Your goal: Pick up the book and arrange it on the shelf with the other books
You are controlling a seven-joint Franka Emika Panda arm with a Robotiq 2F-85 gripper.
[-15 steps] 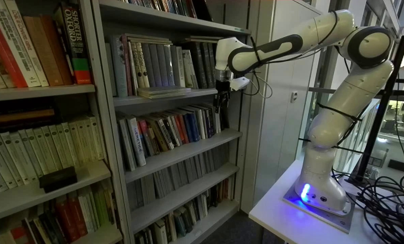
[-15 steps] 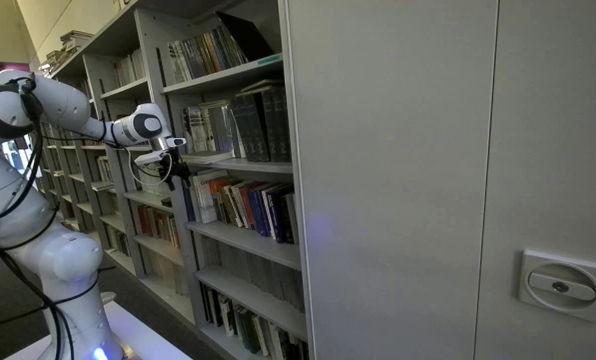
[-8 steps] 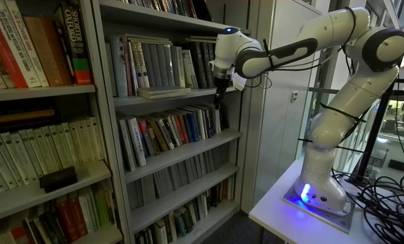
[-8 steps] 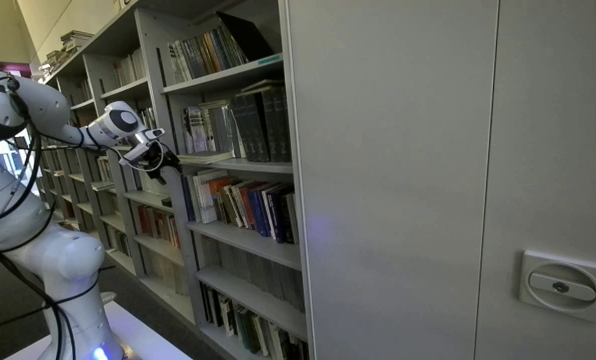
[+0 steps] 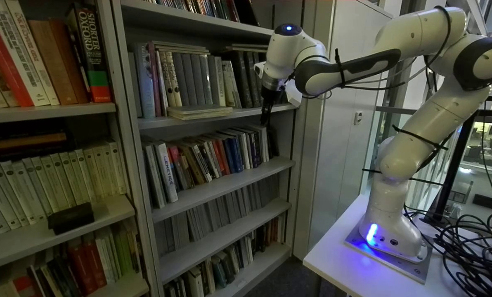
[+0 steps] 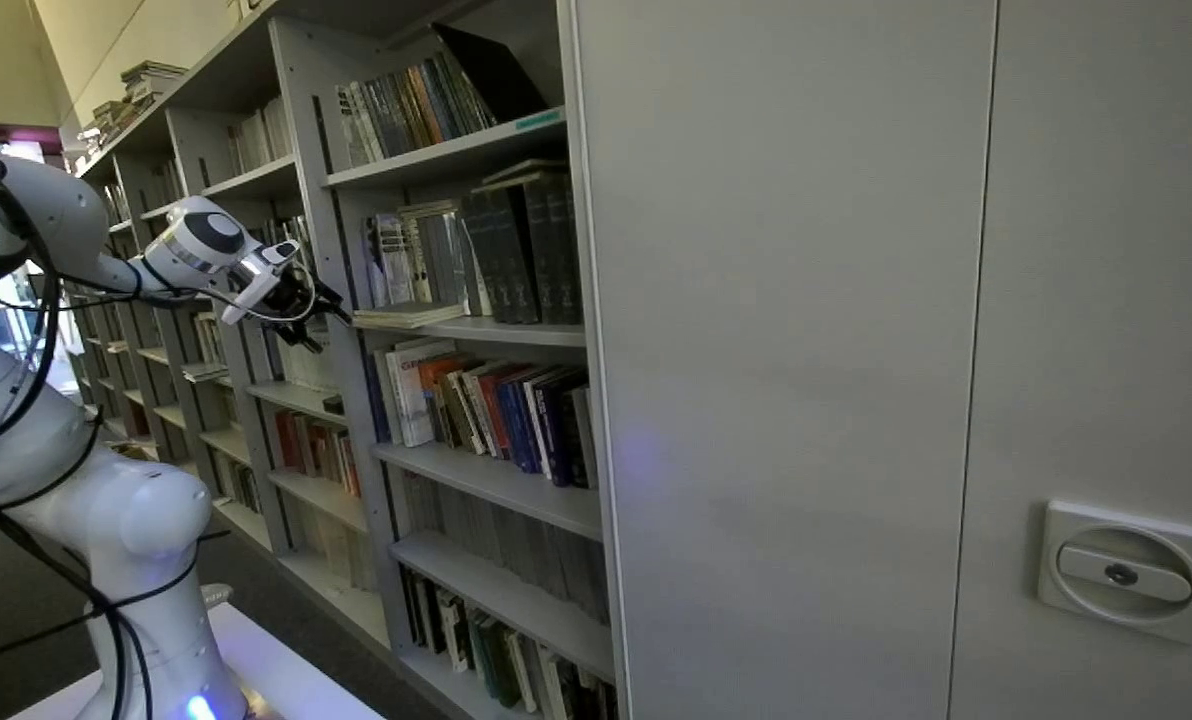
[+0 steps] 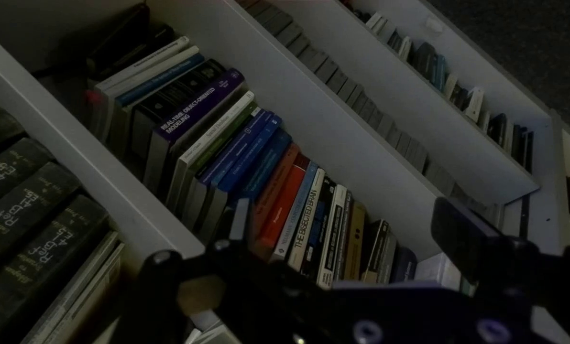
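A small stack of slim pale books [image 5: 199, 112] lies flat on the grey metal shelf [image 5: 157, 122] in front of the other books [image 5: 194, 78], an upright row with grey and white spines. The stack also shows in an exterior view [image 6: 411, 315]. I cannot tell which book is the task's own. My gripper [image 5: 266, 119] hangs in front of the bookcase, right of the stack. It is open and empty, fingers well apart in an exterior view [image 6: 330, 331] and in the wrist view [image 7: 345, 222]. The shelf's edge [image 7: 98, 177] crosses the wrist view at left.
Thick dark volumes [image 5: 248, 78] stand at the shelf's right end. The board below holds coloured books [image 5: 229, 150], with further boards under it. A paler bookcase [image 5: 48, 108] stands at left. A cabinet panel [image 6: 786, 300] adjoins the grey bookcase. The arm's table [image 5: 332, 251] carries cables.
The gripper has risen a little, tilted and drawn back from the bookcase, moving left and up in an exterior view. It stays open. The books have not moved.
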